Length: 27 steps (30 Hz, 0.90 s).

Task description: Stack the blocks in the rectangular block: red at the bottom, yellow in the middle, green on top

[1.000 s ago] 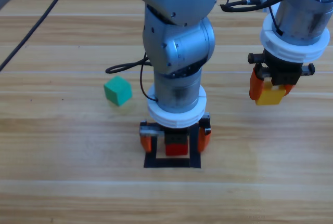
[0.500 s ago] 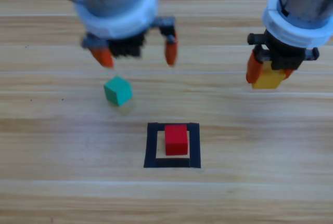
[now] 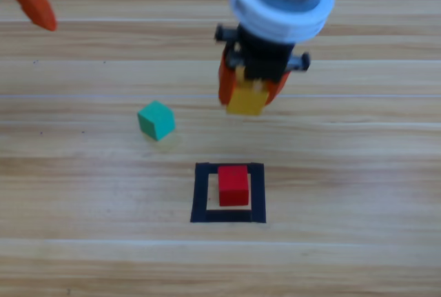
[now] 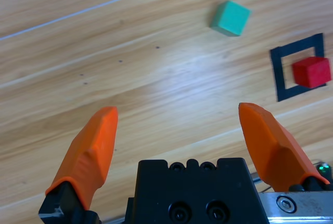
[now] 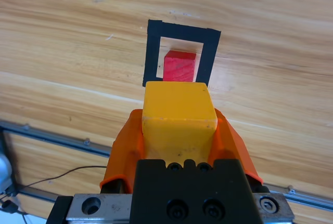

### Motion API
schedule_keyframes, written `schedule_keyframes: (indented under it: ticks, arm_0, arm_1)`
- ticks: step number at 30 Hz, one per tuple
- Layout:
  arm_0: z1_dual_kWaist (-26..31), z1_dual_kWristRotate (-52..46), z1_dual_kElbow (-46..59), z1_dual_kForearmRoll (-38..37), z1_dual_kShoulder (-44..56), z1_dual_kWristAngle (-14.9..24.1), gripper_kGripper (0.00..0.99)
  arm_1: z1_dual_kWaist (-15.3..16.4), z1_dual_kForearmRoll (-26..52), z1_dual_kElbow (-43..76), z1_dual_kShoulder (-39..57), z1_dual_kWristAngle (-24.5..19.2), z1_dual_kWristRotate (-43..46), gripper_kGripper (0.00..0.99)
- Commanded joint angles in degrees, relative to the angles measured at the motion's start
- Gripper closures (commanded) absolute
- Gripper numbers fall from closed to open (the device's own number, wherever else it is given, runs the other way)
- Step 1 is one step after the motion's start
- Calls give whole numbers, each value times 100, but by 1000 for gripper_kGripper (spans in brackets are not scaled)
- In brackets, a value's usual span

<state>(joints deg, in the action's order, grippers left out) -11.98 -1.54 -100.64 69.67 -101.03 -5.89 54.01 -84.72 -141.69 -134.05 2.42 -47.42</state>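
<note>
The red cube (image 3: 233,185) (image 4: 311,71) (image 5: 179,66) sits alone inside the black tape frame (image 3: 200,193) (image 4: 278,73) (image 5: 152,52). Above the table and behind the frame, my right gripper (image 3: 248,97) (image 5: 179,117) is shut on the yellow cube (image 3: 247,98) (image 5: 178,112). Left of the frame, the teal-green cube (image 3: 156,119) (image 4: 230,18) lies loose on the wood. My left gripper (image 4: 182,130) stands open with nothing between its jaws; only one orange fingertip (image 3: 34,4) shows at the high view's top left corner.
Bare wooden table (image 3: 344,173) lies all around the frame. In the right wrist view a metal rail (image 5: 52,138) with a thin cable runs along the table's edge.
My left arm has let go of the red cube in the frame and drawn back to the top left corner. The right gripper has carried the yellow cube leftward, to behind the frame.
</note>
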Motion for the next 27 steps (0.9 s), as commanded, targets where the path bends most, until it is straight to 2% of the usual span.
schedule_keyframes:
  ticks: [1,6,15,27]
  arm_0:
    - [635,717,-79,-24,-725,-158,0]
    - [732,1007,62,-24,-953,-272,0]
    - [776,919,598,-305,-830,-562,0]
    - [767,734,1116,-648,-698,-580,0]
  arm_1:
    - [189,-124,-245,-1062,119,-259,990]
    - [189,-124,-324,-1273,92,-277,990]
    - [189,-124,-359,-1422,92,-294,990]
    - [347,-133,-148,-1334,84,-329,990]
